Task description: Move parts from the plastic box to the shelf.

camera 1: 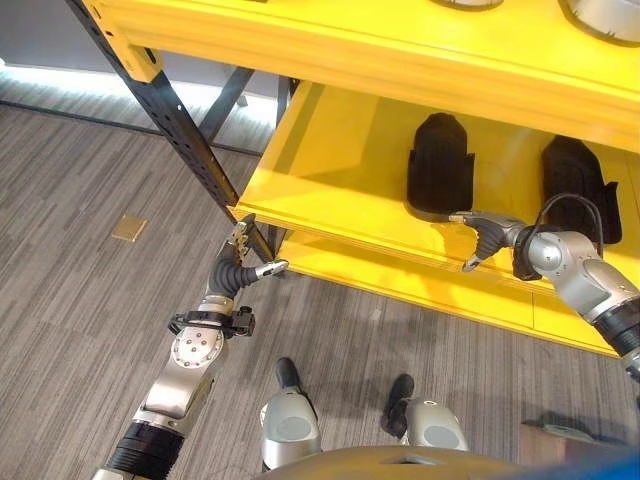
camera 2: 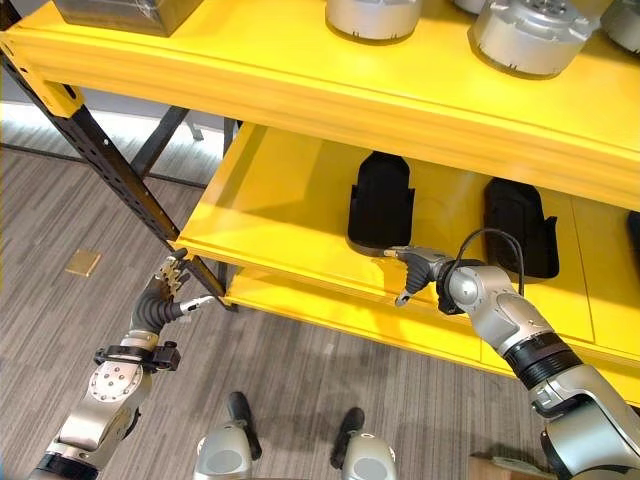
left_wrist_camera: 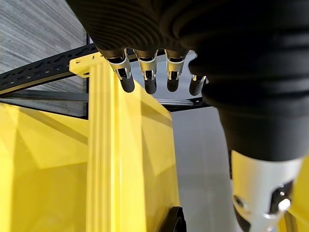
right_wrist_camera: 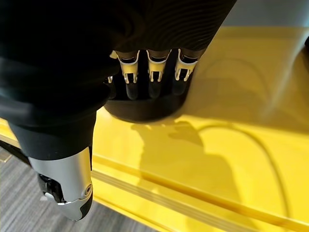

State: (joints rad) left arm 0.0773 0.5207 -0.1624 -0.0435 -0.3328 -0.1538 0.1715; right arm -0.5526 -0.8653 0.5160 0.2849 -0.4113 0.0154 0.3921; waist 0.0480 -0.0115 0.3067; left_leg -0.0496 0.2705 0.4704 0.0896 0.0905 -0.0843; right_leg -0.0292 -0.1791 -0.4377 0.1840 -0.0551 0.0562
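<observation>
Three black moulded parts lie on the middle board of the yellow shelf (camera 1: 330, 170), one (camera 1: 440, 165) to the left and two (camera 1: 578, 190) to the right. My right hand (camera 1: 490, 232) hovers at the board's front edge just in front of the left black part (right_wrist_camera: 145, 104); its fingers (right_wrist_camera: 154, 72) are straight and point at the part, holding nothing. My left hand (camera 1: 237, 272) is raised by the shelf's left front corner, open and empty, its fingers (left_wrist_camera: 149, 79) close to the yellow edge (left_wrist_camera: 106, 145).
Round metal parts (camera 2: 530, 35) and a grey box (camera 2: 120, 12) stand on the upper board. A black perforated upright (camera 1: 170, 120) slants down at the shelf's left corner beside my left hand. A brass plate (camera 1: 129, 228) is set in the grey floor.
</observation>
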